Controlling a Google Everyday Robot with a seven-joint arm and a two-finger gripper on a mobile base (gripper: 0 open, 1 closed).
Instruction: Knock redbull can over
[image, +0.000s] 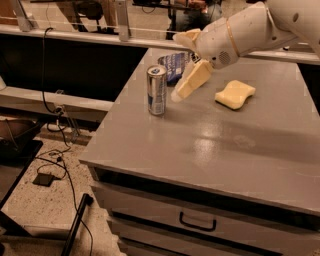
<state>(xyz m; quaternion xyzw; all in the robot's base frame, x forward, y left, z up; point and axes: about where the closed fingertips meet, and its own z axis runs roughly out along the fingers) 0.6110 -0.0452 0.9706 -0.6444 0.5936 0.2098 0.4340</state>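
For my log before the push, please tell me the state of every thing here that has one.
redbull can: upright on the table, not yet knocked over.
gripper: just right of the can, not touching it.
snack bag: lying flat behind the can.
sponge: lying flat, apart from the rest.
drawer: shut.
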